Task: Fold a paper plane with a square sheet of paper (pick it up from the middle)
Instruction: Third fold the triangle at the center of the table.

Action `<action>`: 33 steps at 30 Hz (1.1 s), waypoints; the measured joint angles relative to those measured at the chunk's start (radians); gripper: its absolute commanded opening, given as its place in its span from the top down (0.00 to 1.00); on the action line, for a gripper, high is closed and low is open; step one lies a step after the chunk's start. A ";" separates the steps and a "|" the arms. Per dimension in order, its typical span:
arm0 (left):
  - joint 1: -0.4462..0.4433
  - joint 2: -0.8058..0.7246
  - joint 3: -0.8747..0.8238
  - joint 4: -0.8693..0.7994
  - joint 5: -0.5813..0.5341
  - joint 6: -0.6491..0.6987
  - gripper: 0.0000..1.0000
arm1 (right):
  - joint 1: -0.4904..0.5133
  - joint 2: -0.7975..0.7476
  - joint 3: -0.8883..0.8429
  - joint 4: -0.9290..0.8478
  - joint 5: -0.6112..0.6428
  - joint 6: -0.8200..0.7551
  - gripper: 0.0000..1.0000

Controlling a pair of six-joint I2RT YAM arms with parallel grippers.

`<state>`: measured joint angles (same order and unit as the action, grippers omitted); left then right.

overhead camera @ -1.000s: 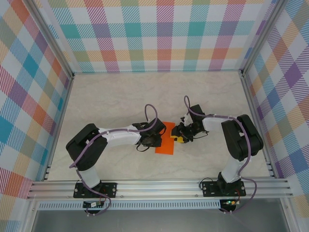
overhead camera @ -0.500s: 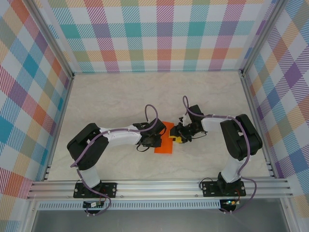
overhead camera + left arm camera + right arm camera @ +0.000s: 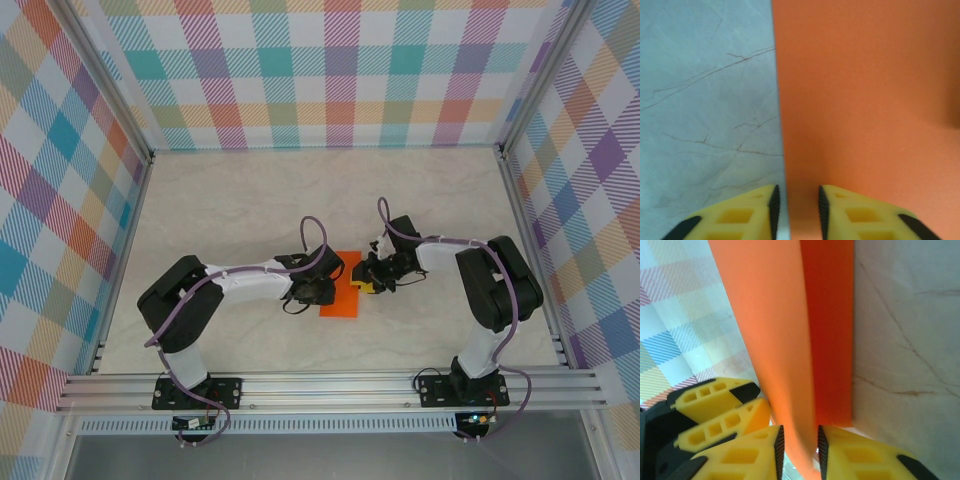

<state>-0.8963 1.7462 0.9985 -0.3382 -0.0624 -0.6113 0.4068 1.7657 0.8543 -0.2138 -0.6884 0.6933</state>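
Observation:
The square sheet of paper (image 3: pixel 341 292), bright orange and partly folded, lies on the table between my two grippers. My left gripper (image 3: pixel 324 291) is at its left edge. In the left wrist view that gripper (image 3: pixel 796 212) is open, its jaws a little apart astride the edge of the paper (image 3: pixel 865 100). My right gripper (image 3: pixel 367 284) is at the paper's right side. In the right wrist view a raised flap of the paper (image 3: pixel 767 325) runs up through the narrow gap of my right gripper (image 3: pixel 799 452), beside a flat layer (image 3: pixel 832 340). The left gripper's fingers (image 3: pixel 715 410) show just beyond.
The pale marble tabletop (image 3: pixel 240 200) is ringed by checked walls (image 3: pixel 330 70). An aluminium rail (image 3: pixel 330 388) runs along the near edge by the arm bases. Both arms reach inward and meet at the middle of the table.
The left jaws have parted a little. The right jaws have narrowed around the raised flap. Both arms and the paper stay nearly where they were.

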 measured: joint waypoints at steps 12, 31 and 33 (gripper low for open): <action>-0.283 -0.109 0.039 -0.093 -0.231 0.272 0.36 | 0.000 0.021 0.043 -0.053 0.011 0.003 0.87; -0.435 0.132 0.184 -0.179 -0.599 0.397 0.71 | 0.000 0.021 0.068 -0.110 0.006 -0.006 0.83; -0.435 0.132 0.184 -0.175 -0.601 0.396 0.78 | 0.000 0.021 0.068 -0.120 0.012 -0.016 0.82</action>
<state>-1.3308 1.8782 1.1828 -0.5137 -0.6632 -0.2150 0.4068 1.7863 0.9222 -0.3340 -0.6762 0.6769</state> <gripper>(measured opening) 0.274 0.169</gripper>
